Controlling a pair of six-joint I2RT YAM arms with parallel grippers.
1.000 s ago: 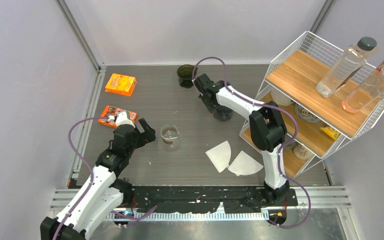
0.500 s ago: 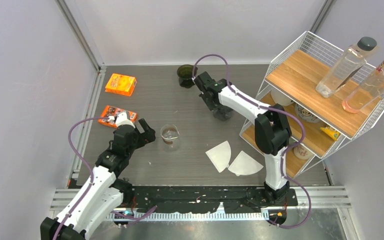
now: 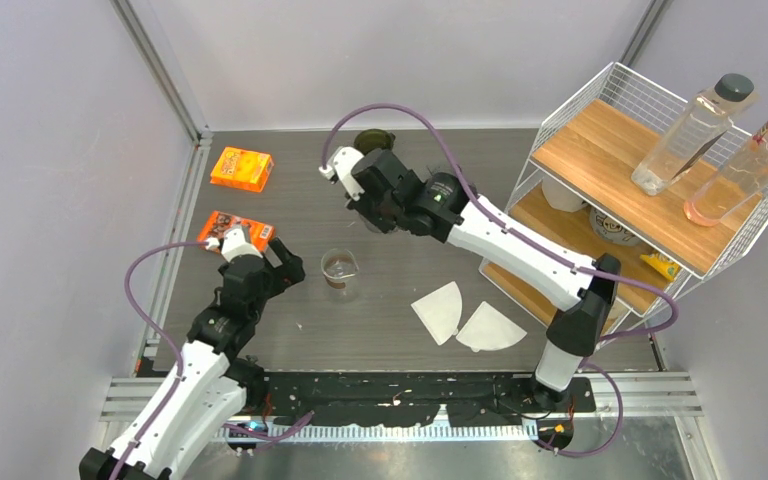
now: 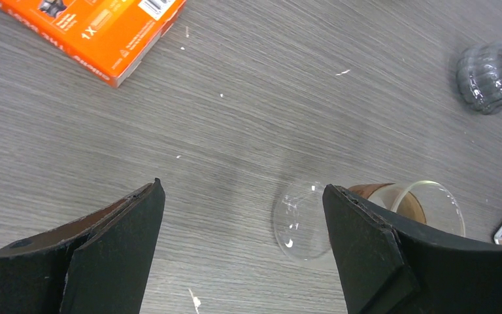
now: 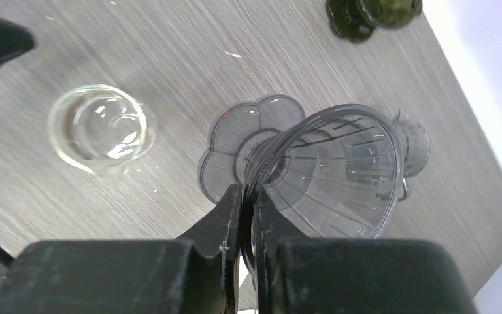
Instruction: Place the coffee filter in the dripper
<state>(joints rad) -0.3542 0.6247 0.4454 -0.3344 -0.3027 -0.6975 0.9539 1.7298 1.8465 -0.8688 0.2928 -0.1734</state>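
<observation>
Pinching the rim of the clear ribbed dripper (image 5: 330,170), the right gripper (image 5: 248,196) has its jaws pressed together on that thin edge alone; the cone hangs tilted just ahead of them, seemingly off the table (image 3: 380,310), though I cannot be sure. Left gripper (image 4: 243,191): jaws spread wide, holding nothing, with the glass beaker (image 4: 301,221) just ahead of them and partly hidden behind one finger. Judged hazards: a grip on so little plastic may let the dripper pivot or slip free; a careless swing of the left jaws could tip the beaker; the two paper coffee filters (image 3: 442,308) lie flat, well apart from both sets of jaws, and I expect thin paper on a flat top to be awkward to lift singly. Surface: dark grey wood-grain, flecked with white crumbs; an orange box (image 4: 98,26) beyond the left jaws. Room: pale lilac walls, metal corner posts, a wire rack (image 3: 590,140) with wooden shelves and bottles, away from both jaws.
</observation>
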